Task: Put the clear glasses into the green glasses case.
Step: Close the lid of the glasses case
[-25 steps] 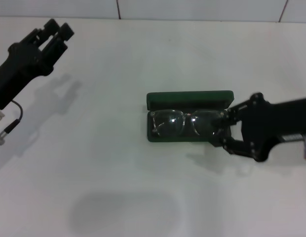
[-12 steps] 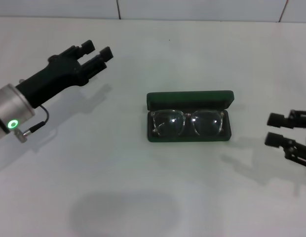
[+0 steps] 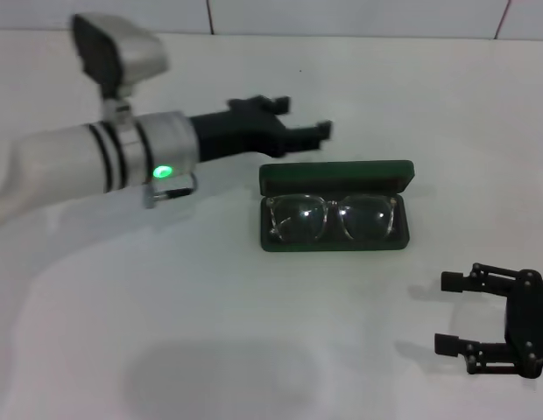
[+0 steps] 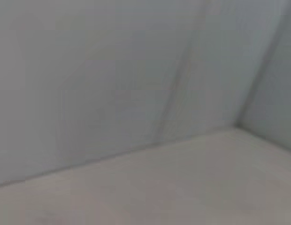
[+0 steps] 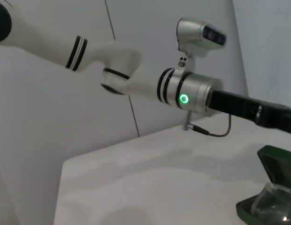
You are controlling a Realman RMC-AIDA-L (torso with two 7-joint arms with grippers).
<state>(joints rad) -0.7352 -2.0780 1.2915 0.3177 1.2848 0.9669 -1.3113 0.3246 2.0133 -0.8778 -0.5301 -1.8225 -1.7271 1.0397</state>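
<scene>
Clear glasses [image 3: 333, 218] are seen lying lens-up inside the open green glasses case [image 3: 334, 179], spanning nearly its full width; the case sits mid-desk [image 3: 254, 350] with its lid stood up along the far edge.

Handling, as judged: glasses are light, thin plastic, slick on the lenses, with arms that flex and could snap under a squeeze. If reseating is needed, the bridge or the frame's outer corner is preferred over the lens faces. The case is rigid and hinged; its lid is best pushed at the top edge, near the middle, so the base is not skated across the desk.

Left pincer [image 3: 299, 121] is held just behind the lid's left end, fingers spread, nothing gripped.

Right pincer [image 3: 447, 313] is parked near the desk's near right, well apart from the case, fingers wide, empty.

Placement looks done; only lid closing is judged to be left.
</scene>
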